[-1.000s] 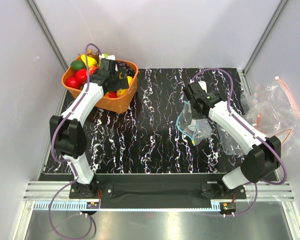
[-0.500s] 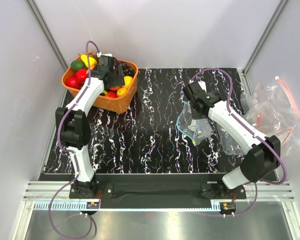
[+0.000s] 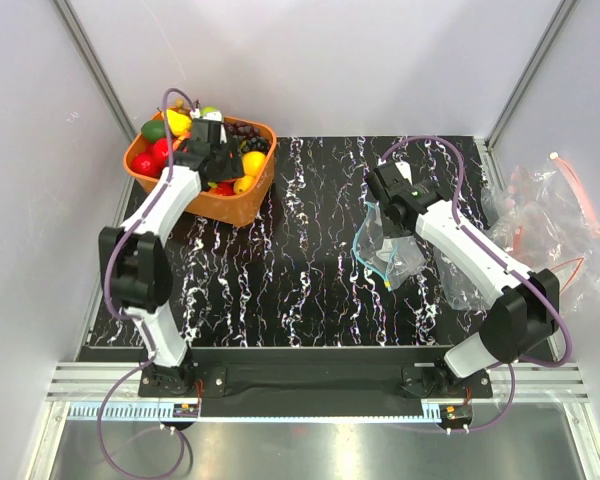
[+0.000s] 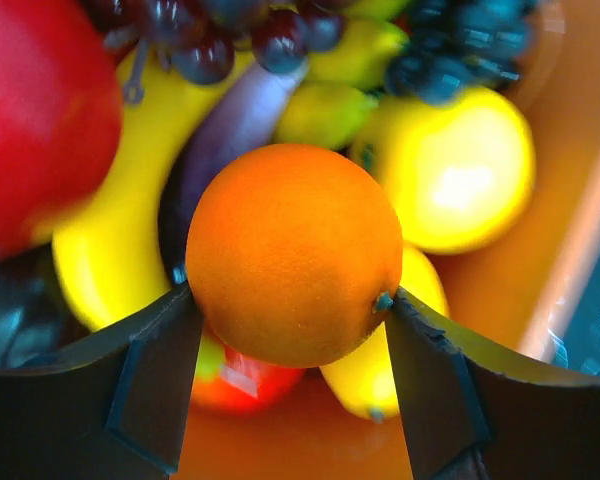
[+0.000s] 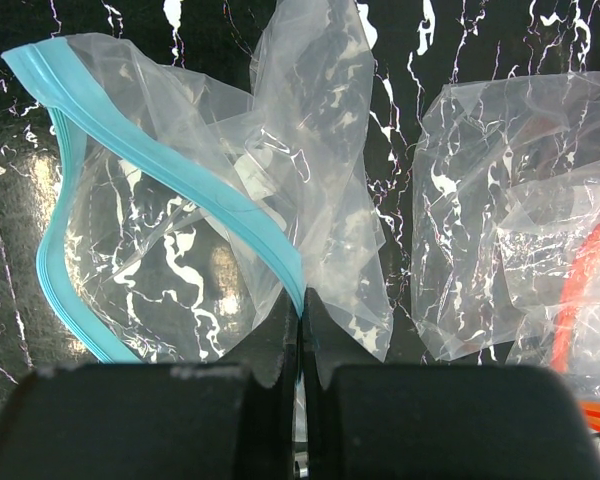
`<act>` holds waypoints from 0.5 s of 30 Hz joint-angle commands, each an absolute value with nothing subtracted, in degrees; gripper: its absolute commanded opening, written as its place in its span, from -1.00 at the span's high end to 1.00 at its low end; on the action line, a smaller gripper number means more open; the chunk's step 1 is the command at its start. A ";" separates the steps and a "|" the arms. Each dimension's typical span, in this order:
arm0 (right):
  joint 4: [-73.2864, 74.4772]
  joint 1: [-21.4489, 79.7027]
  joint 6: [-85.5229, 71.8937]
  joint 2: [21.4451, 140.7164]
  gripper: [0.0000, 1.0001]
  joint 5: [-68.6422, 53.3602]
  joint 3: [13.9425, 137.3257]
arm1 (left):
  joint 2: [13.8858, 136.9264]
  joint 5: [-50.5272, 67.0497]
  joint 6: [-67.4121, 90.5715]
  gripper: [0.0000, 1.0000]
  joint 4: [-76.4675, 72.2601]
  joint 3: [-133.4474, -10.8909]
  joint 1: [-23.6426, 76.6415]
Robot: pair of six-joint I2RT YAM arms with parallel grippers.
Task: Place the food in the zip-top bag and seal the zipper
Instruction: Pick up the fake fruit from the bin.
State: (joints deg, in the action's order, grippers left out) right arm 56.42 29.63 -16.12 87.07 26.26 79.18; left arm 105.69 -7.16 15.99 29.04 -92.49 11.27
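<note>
My left gripper [image 3: 218,160] reaches down into the orange basket [image 3: 235,208]. It is shut on the orange fruit [image 4: 295,255], one finger on each side. Around it lie a red fruit [image 4: 40,110], a round yellow fruit [image 4: 460,170] and dark grapes [image 4: 190,30]. My right gripper [image 3: 383,222] is shut on the light blue zipper [image 5: 230,205] of the clear zip-top bag [image 5: 180,230]. It holds the strip up off the black mat. The bag [image 3: 385,250] hangs crumpled with its mouth gaping on the left.
Other clear bags with red-orange strips [image 3: 550,215] lie piled at the right edge, and one shows in the right wrist view [image 5: 520,220]. The basket also holds green fruit [image 3: 155,128] and a banana [image 4: 110,250]. White walls enclose the marbled mat [image 3: 300,280].
My left arm has shifted over the basket, its elbow swinging right and then back left, with the gripper staying inside the basket. My right arm and the bag have not moved.
</note>
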 commanded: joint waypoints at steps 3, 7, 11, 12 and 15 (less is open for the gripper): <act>55.55 29.97 -15.47 87.01 1.00 25.93 82.26 | 92.56 5.85 19.68 0.00 20.67 -86.67 11.69; 55.63 29.88 -15.38 87.27 1.00 25.32 82.88 | 86.59 8.79 21.53 0.01 18.46 -82.53 14.58; 55.20 29.97 -15.47 86.75 1.00 23.21 83.06 | 84.03 11.68 23.02 0.01 17.23 -80.60 18.54; 54.67 30.06 -15.64 86.57 1.00 22.33 82.88 | 83.24 12.82 23.46 0.01 15.83 -79.29 20.89; 54.14 29.97 -15.82 86.22 1.00 21.27 82.79 | 82.53 14.32 24.69 0.02 11.71 -76.39 27.05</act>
